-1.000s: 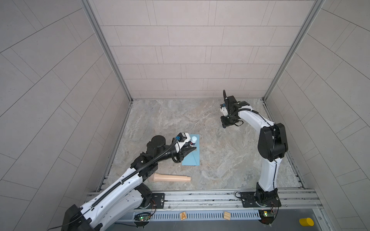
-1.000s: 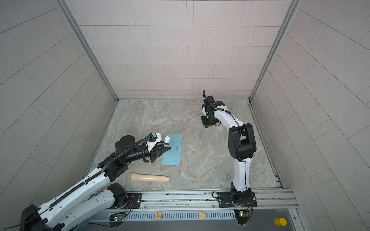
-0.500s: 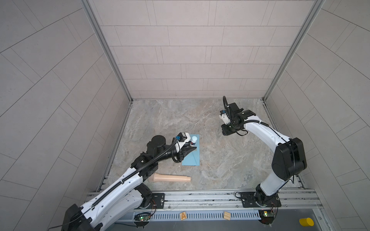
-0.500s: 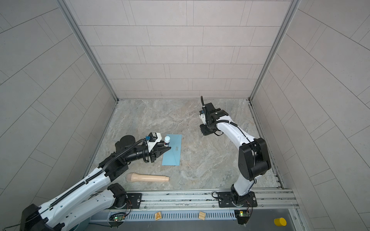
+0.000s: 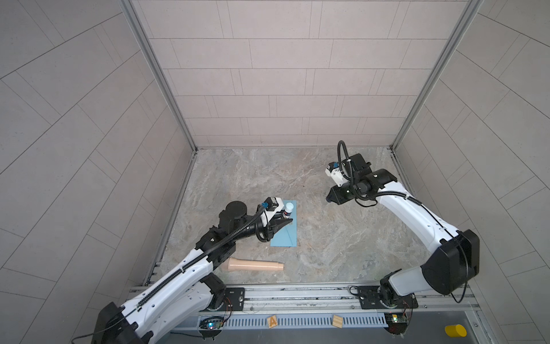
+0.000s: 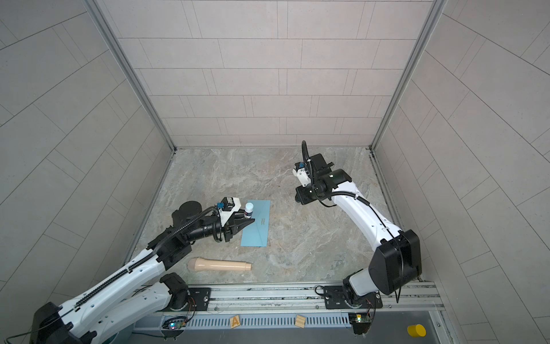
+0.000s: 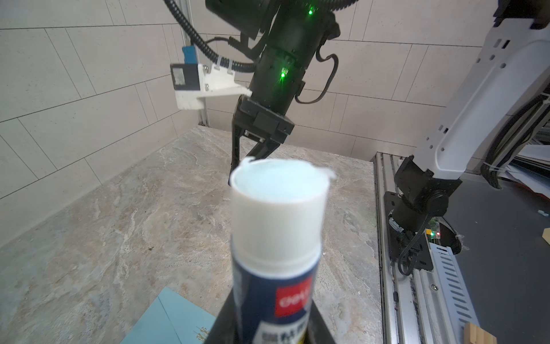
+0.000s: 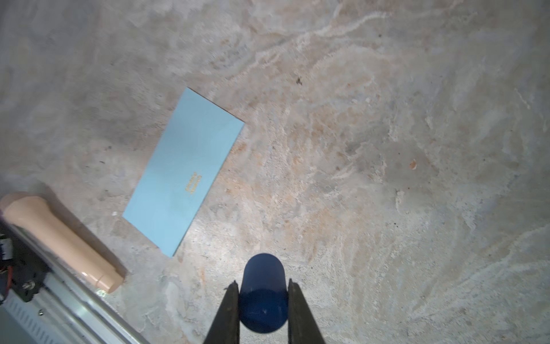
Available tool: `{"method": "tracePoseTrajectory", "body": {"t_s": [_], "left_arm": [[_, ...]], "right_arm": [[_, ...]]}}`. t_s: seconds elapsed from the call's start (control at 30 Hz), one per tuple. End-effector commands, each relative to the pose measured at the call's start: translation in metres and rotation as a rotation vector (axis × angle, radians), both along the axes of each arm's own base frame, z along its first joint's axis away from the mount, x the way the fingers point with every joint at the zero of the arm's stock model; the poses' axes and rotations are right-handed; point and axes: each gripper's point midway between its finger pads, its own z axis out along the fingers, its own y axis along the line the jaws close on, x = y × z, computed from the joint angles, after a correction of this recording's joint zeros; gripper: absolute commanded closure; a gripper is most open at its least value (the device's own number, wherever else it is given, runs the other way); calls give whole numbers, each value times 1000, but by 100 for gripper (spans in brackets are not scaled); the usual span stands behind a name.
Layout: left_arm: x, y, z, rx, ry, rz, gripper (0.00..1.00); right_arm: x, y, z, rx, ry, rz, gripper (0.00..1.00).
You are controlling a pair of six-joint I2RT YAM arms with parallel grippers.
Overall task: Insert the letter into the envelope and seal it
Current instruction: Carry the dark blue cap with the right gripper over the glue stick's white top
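The left gripper (image 7: 268, 333) is clenched on a cylindrical glue stick (image 7: 278, 238) with a smooth white plastic collar, a dark blue label and a red logo patch; its white end, ragged at the rim, points upward; its lower end is hidden between the black fingers. The right gripper (image 8: 262, 283) grasps a glossy dark blue round-topped plastic cap (image 8: 263, 268) by its sides; the cap's base is clear of the frame edge.

In both top views the left gripper hangs over the left long edge of the light blue long rectangular paper envelope (image 5: 287, 235); the right gripper hovers well apart, to the far right. The envelope lies flat on the veined, stone-patterned tabletop (image 5: 327, 238), left of centre, its long axis running near to far; faint diagonal seams cross its matte face; its gold mark is too small to read; what it holds cannot be seen. A smooth beige tapered cylinder (image 5: 254, 266) lies nearer, its long axis left to right.
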Motion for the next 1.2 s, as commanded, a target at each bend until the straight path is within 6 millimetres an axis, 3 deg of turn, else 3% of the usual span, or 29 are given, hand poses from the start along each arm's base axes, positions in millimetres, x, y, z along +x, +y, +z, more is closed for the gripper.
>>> {"method": "tracePoseTrajectory", "body": {"t_s": [0.0, 0.23, 0.53, 0.83, 1.17], "left_arm": [[-5, -5, 13, -40, -28, -36, 100], [-6, -7, 13, -43, -23, -52, 100], [-10, -8, 14, -50, -23, -74, 100], [-11, -9, 14, -50, -21, -84, 100], [-12, -9, 13, -52, -19, -89, 100]], "right_arm": [[-16, 20, 40, 146, -61, 83, 86], [-44, 43, 103, 379, -156, 187, 86], [-71, 66, 144, 592, -138, 330, 86], [-83, 85, 162, 687, -112, 405, 84], [-96, 107, 160, 698, -59, 482, 84]]}}
